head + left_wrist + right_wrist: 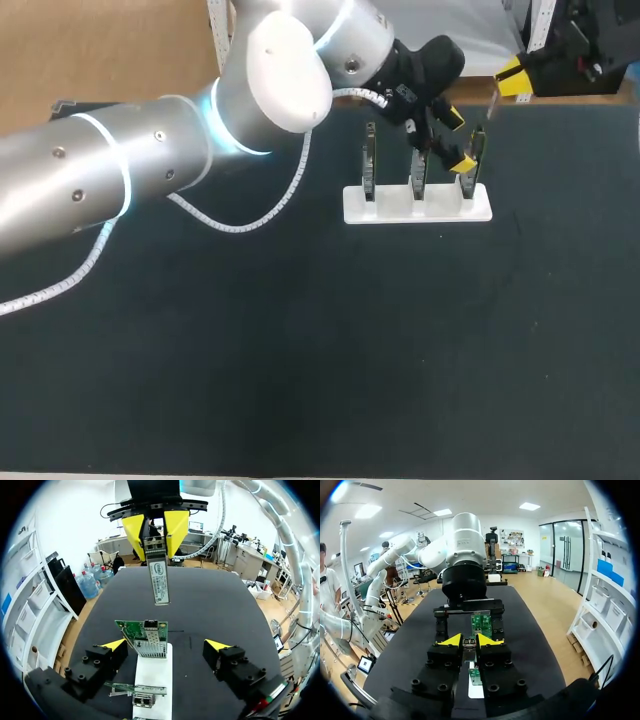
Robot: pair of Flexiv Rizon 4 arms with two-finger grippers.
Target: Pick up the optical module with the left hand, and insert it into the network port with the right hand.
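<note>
- Black table (300, 360) carries a white slotted stand (418, 207) holding three upright circuit cards
- Left gripper (165, 644) hangs around one green card (135, 630), its fingers spread wide and gripping nothing
- Right gripper (469, 640) is clamped on the slim silver optical module (159, 580), which is in the air facing that card
- Pickup and handover look done; pushing the module into the card's metal network port (151, 625) remains

left arm (150, 150): silver, white joint cap, cyan light rings | cable (250, 215): white spiral | left end effector (460, 140): black, yellow tips
</note>
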